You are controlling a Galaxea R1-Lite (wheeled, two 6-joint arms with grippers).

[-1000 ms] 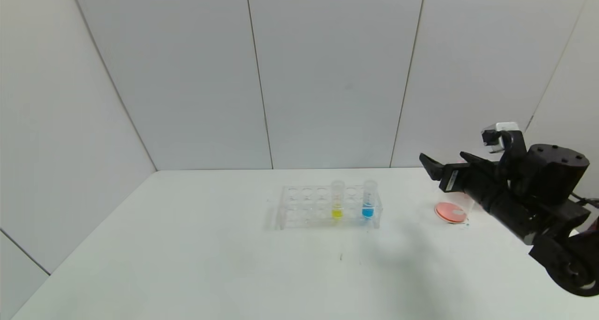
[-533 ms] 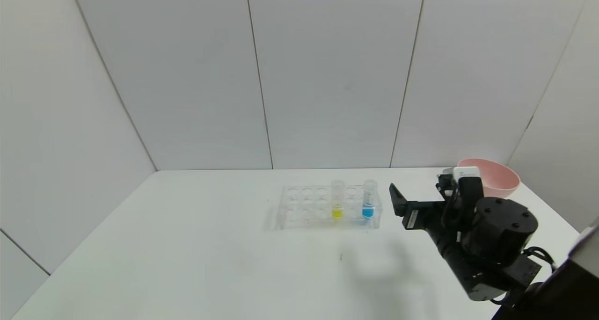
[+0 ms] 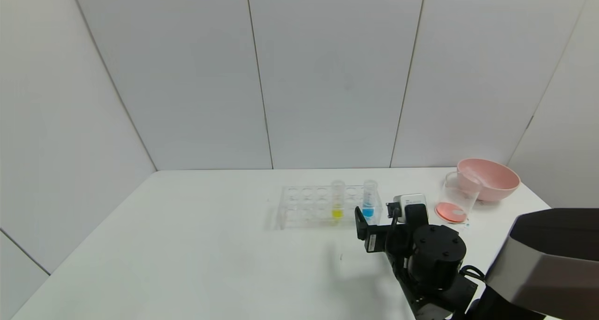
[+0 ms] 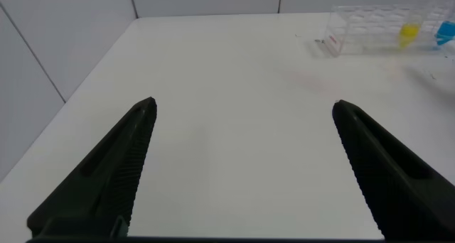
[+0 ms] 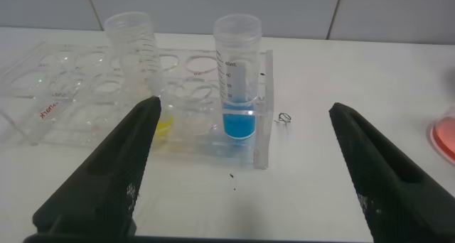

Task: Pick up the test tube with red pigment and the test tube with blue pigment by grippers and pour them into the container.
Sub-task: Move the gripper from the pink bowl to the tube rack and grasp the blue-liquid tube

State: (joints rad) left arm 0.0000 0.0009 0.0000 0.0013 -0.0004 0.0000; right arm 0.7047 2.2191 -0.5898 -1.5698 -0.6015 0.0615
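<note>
Right claw (image 5: 238, 165): your fingers gape wide, holding nothing.
Test tube with blue pigment (image 5: 238, 87): upright in rack (image 5: 85, 94), just ahead, between your fingertips' lines.

A clear rack (image 3: 309, 207) (one yellow-liquid tube (image 3: 337, 199) seated) is seen mid-surface (image 3: 187, 254); a pink bowl (image 3: 493, 179) far right.

Blue tube: the test tube with blue pigment (image 3: 369, 200) stands upright in the end slot of the clear rack (image 3: 309, 207), open-topped, blue liquid at its bottom.
Container: the container (image 3: 456, 198), a clear lipped beaker, stands upright on the counter (image 3: 187, 245), orange-red liquid covering its bottom.
</note>
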